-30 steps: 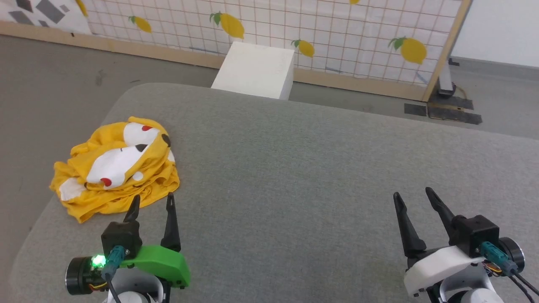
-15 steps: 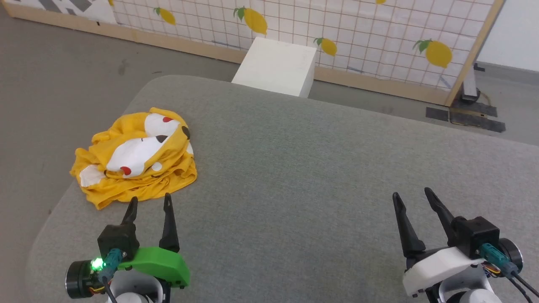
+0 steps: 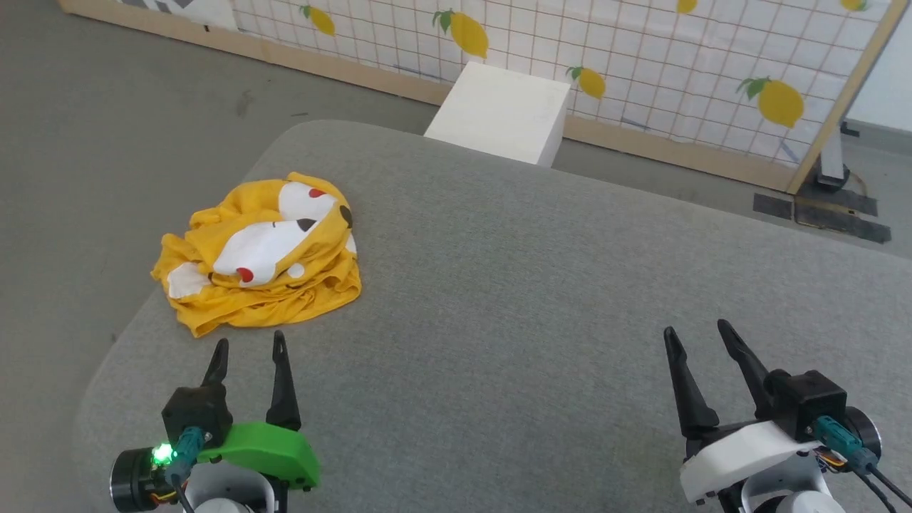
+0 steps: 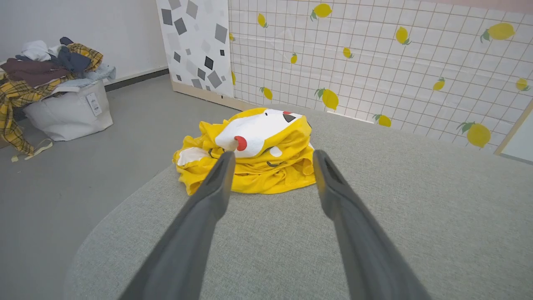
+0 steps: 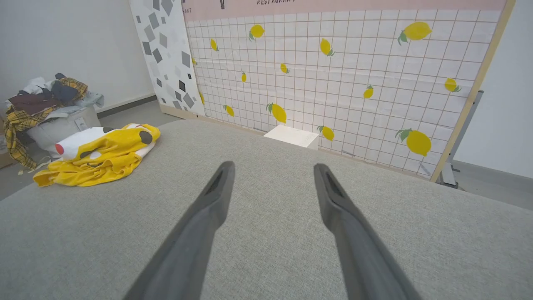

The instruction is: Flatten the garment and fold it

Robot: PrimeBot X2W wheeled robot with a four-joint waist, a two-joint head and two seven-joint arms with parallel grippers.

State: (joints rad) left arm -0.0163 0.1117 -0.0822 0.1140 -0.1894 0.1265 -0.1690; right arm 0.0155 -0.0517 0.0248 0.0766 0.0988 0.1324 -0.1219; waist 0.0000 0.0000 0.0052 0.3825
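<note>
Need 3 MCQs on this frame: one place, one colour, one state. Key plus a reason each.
1. The T-shirt lies on the grey pad: A) near its left edge B) at its centre C) at its right edge.
2. The shell behind the left pincer is: A) white B) green C) red.
3. The T-shirt is: A) spread flat B) neatly folded C) crumpled in a heap.
Key: 1 A, it sits ahead of the left pincer, by the left edge; 2 B, head view shows green; 3 C, bunched folds.
</note>
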